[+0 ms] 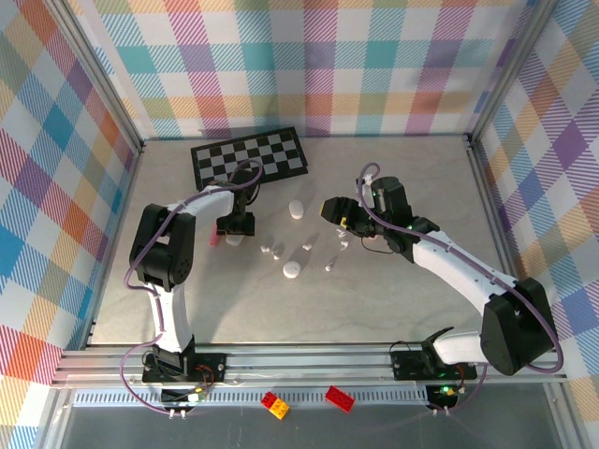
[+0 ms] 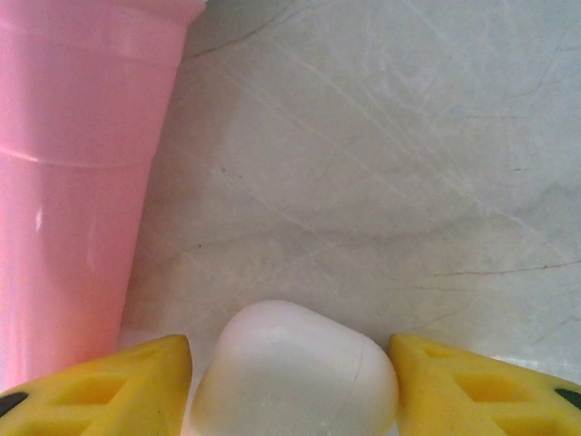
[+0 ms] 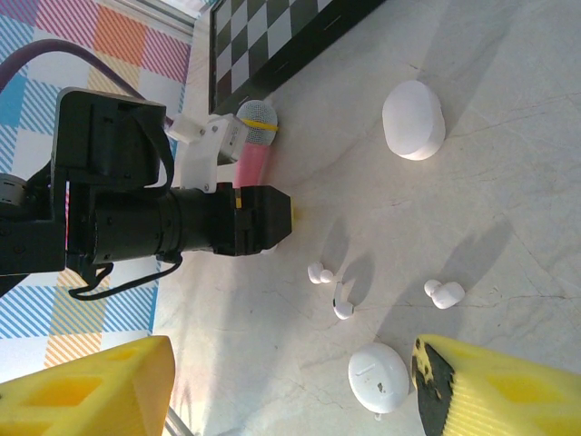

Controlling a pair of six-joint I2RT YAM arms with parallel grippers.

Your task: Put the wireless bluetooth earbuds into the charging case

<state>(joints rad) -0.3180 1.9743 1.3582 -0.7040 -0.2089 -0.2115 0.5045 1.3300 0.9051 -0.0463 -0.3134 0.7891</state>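
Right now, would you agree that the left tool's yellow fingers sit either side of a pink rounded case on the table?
Not quite: the rounded case between the left tool's yellow fingers is white, as the left wrist view shows. The pink object lies beside them, at that view's left edge.

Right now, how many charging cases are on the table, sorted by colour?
White cases: 3
Pink cases: 1
Total: 4
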